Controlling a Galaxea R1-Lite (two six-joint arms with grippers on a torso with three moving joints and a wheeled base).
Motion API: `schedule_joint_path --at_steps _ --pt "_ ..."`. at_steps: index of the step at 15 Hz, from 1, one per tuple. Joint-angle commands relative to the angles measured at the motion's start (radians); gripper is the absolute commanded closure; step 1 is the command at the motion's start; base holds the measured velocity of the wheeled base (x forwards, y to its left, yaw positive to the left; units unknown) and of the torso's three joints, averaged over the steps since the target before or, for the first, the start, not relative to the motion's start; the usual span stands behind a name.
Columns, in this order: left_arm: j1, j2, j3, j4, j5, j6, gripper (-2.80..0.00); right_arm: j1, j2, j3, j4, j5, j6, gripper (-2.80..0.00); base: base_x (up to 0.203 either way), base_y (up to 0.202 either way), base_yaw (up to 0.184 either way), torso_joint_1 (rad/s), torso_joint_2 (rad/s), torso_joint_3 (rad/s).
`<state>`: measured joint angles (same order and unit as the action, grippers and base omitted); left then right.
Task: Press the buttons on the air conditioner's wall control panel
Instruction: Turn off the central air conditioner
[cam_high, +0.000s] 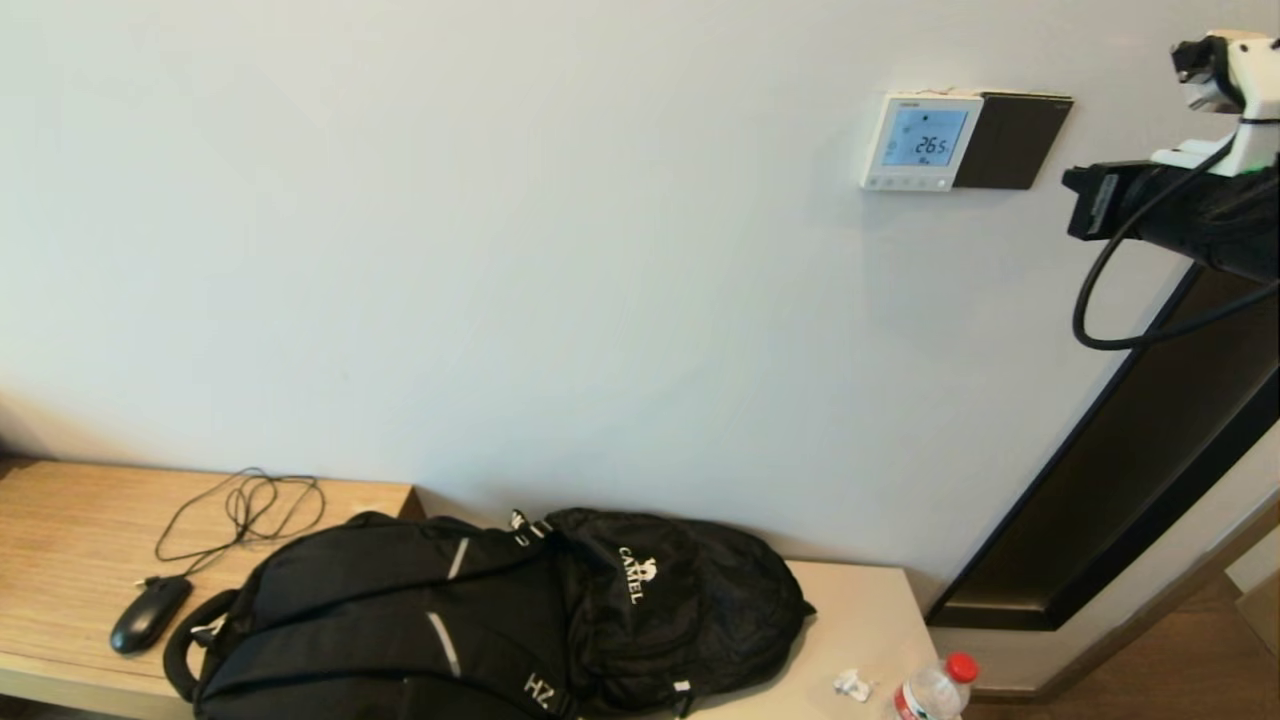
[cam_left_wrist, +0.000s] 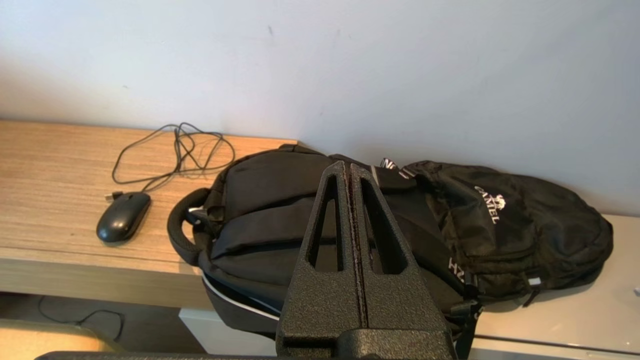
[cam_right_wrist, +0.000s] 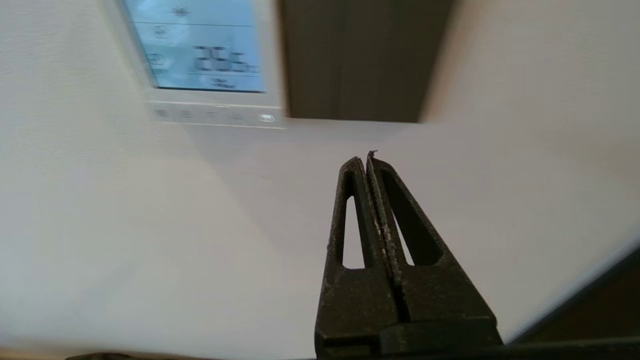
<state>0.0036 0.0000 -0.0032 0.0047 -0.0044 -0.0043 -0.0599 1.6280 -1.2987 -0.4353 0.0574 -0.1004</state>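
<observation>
The air conditioner's wall control panel (cam_high: 920, 140) is a small white square on the wall, its light blue screen showing 26.5. The buttons (cam_high: 908, 182) form a pale row along its bottom edge. The panel (cam_right_wrist: 200, 50) and the buttons (cam_right_wrist: 215, 115) also show in the right wrist view. My right arm (cam_high: 1180, 210) is raised to the right of the panel. My right gripper (cam_right_wrist: 366, 160) is shut and empty, pointing at bare wall near the dark plate, apart from the buttons. My left gripper (cam_left_wrist: 348, 167) is shut and empty, in front of the backpack.
A dark square plate (cam_high: 1012, 140) adjoins the panel's right side. A black backpack (cam_high: 500, 620), a wired mouse (cam_high: 150, 612) and a water bottle (cam_high: 935, 690) lie on the wooden bench (cam_high: 60, 520) and the white surface to its right. A dark door frame (cam_high: 1130, 480) slants at the right.
</observation>
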Motion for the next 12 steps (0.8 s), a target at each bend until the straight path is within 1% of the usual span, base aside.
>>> schedule_joint_path --at_steps 1,3,9,12 --pt "-0.001 -0.002 0.000 0.000 0.000 0.000 0.00 0.033 0.097 -0.059 -0.002 0.000 0.000 0.00 0.000 0.000 0.000 0.000 0.00 0.000" --pt "0.000 -0.002 0.000 0.000 0.000 0.000 0.00 0.041 0.145 -0.116 -0.001 -0.003 0.001 0.00 0.000 0.000 0.000 0.000 0.00 0.000" --pt "-0.001 -0.002 0.000 0.000 0.000 0.000 0.00 0.043 0.203 -0.190 0.001 -0.005 -0.003 0.00 0.000 0.000 0.000 0.000 0.00 0.000" --pt "0.001 -0.002 0.000 0.000 0.000 0.000 0.00 0.074 0.216 -0.209 0.003 -0.008 -0.004 0.00 0.000 0.000 0.000 0.000 0.00 0.000"
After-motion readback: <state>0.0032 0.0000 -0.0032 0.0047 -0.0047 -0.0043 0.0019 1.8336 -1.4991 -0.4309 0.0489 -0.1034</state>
